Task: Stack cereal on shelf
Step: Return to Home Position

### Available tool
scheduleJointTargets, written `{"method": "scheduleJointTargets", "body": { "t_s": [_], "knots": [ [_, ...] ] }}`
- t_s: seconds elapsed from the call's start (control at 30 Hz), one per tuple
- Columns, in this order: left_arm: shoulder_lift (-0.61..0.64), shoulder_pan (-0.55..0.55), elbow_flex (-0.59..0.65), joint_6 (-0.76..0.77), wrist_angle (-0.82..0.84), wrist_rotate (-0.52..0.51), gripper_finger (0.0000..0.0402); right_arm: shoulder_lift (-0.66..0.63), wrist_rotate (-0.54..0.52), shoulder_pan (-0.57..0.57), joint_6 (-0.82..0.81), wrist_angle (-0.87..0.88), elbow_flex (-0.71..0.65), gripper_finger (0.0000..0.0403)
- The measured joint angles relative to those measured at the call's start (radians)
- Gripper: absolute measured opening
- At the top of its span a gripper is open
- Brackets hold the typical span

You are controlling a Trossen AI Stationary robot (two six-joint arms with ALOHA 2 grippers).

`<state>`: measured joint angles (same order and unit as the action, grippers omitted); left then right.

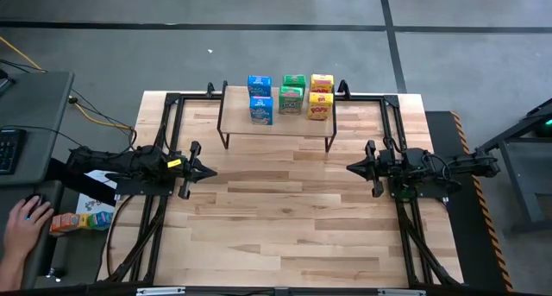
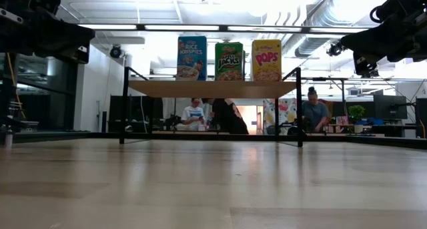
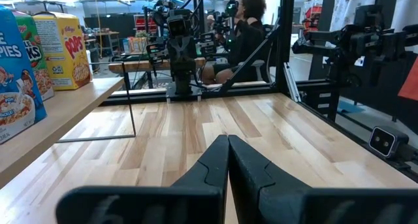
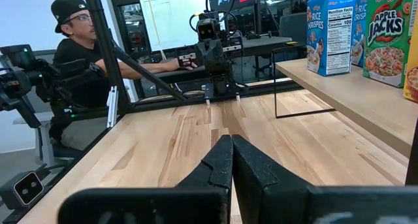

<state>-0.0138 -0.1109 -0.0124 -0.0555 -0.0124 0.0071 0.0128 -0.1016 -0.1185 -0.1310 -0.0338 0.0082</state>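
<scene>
**Six Cereal Boxes on the Shelf, Both Arms at the Table's Sides**

The shelf [image 1: 276, 130] stands at the far middle of the table [image 1: 285, 227]. Its light board carries all the cereal in three pairs, one box behind the other: the blue boxes [image 1: 260, 109] on the left, the green boxes [image 1: 291, 98] in the middle, the yellow boxes [image 1: 319, 105] on the right. All stand upright and close side by side. Seen level from the table top, their fronts read as a single row of three. The near strip of the board shows as bare wood.

Left of the table sits a grey side desk [image 1: 43, 106] with a keyboard [image 1: 7, 149] at its edge. Below it a person's hand [image 1: 21, 225] rests beside some small colourful packets [image 1: 82, 220]. In the right wrist view a seated person in a black cap [image 4: 78, 61] shows beyond the table's left side. More people [image 2: 193, 114] show in the room behind the shelf.

The left arm reaches in from the table's left edge and the right arm from the right edge, pointing at each other across a wide stretch of planks. The left tool [image 1: 210, 171] is clenched to a point and grasps nothing. The right tool [image 1: 351, 166] is likewise clenched and grasps nothing. Both sit nearer than the shelf, well apart from it and from each other.
</scene>
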Motion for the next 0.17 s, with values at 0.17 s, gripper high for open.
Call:
{"method": "scheduleJointTargets", "body": {
  "t_s": [0.17],
  "knots": [
    [0.0,0.0,0.0,0.0,0.0,0.0,0.0003,0.0,0.0,0.0,0.0,0.0,0.0,0.0]
  ]
}}
